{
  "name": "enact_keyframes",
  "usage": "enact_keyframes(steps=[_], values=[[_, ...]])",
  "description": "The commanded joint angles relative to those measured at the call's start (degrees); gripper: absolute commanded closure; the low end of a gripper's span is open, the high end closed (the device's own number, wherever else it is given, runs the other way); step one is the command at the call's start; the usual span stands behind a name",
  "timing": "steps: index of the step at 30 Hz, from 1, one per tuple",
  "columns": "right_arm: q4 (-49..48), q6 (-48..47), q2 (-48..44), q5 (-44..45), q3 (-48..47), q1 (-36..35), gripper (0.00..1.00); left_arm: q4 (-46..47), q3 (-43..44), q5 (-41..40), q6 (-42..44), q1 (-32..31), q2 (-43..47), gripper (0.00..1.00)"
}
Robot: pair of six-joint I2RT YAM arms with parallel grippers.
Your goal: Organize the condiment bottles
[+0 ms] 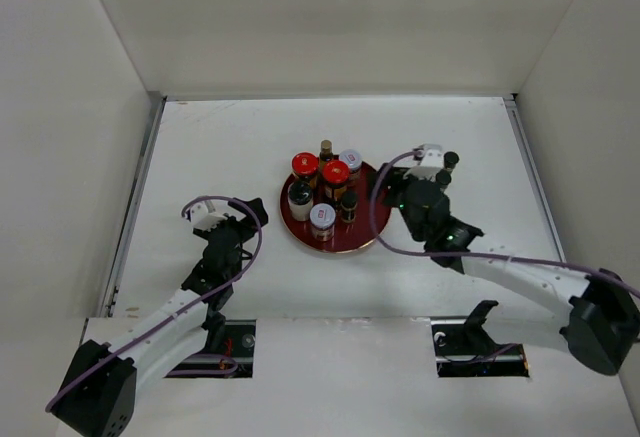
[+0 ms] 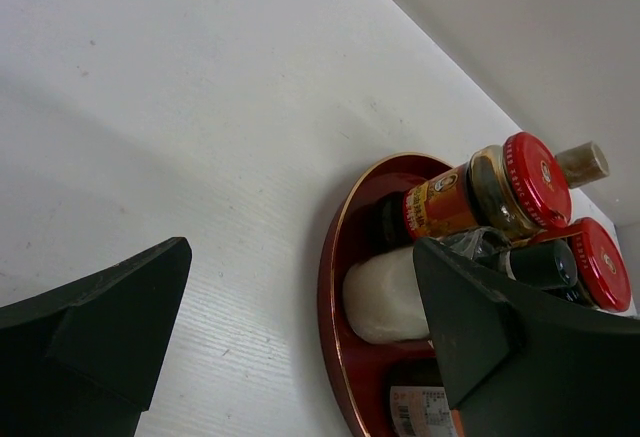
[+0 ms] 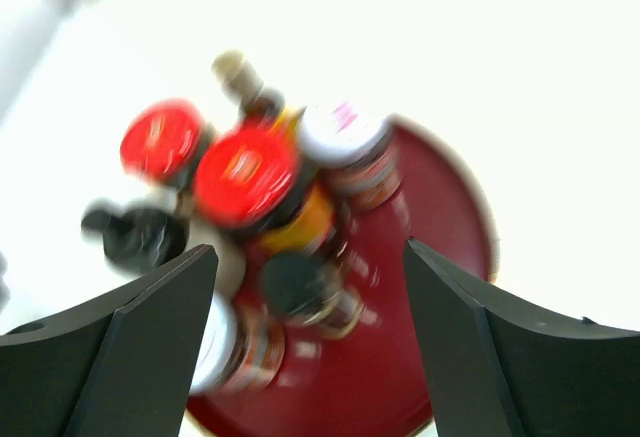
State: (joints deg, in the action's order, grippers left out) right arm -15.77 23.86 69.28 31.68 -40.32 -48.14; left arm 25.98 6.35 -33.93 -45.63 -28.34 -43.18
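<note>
A white table (image 1: pixel 220 147) boxed in by white panels: seven condiment bottles (image 1: pixel 335 172) stand clustered on the dark red tray (image 1: pixel 300 237) at mid-frame of the overhead view, so the sorting looks nearly finished. A dark shape (image 1: pixel 450 161) right of the tray may be one more bottle; that is unclear. The right gripper (image 3: pixel 308 257) hovers above the tray, jaws apart and empty. The left gripper (image 2: pixel 302 249), at lower left, gapes wide, holding nothing.
</note>
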Motion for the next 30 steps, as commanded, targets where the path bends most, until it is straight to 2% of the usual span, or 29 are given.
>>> enact_keyframes(steps=[1, 6, 11, 15, 20, 27, 29, 30], values=[[-0.8, 4.3, -5.8, -1.3, 4.2, 7.4, 0.19, 2.4, -0.2, 0.8, -1.0, 0.4, 0.0, 0.04], [5.4, 7.3, -8.9, 4.3, 6.7, 18.2, 0.16, 2.8, -0.3, 1.5, -1.1, 0.5, -0.3, 0.04], [7.9, 5.9, -5.5, 6.5, 6.0, 24.8, 0.14, 2.9, -0.3, 1.9, -1.1, 0.4, -0.3, 0.04], [7.6, 4.2, -0.3, 4.0, 3.8, 28.9, 0.14, 2.6, -0.2, 2.4, -1.1, 0.3, -0.5, 0.04], [3.9, 3.0, 4.4, -2.6, 2.3, 31.4, 0.17, 2.8, 0.0, 2.6, -1.1, 0.3, -1.3, 0.04], [1.5, 3.5, 8.6, -3.0, 0.9, 33.2, 0.28, 3.0, 0.2, 3.0, -1.2, 0.4, -1.9, 0.04], [-0.8, 3.1, 9.8, -2.9, 0.8, 33.2, 0.32, 3.4, 0.2, 3.0, -1.4, 0.3, -2.4, 0.04], [-2.3, 3.0, 10.7, -3.2, 0.8, 33.2, 0.37, 3.7, 0.3, 3.0, -1.4, 0.3, -2.9, 0.04]])
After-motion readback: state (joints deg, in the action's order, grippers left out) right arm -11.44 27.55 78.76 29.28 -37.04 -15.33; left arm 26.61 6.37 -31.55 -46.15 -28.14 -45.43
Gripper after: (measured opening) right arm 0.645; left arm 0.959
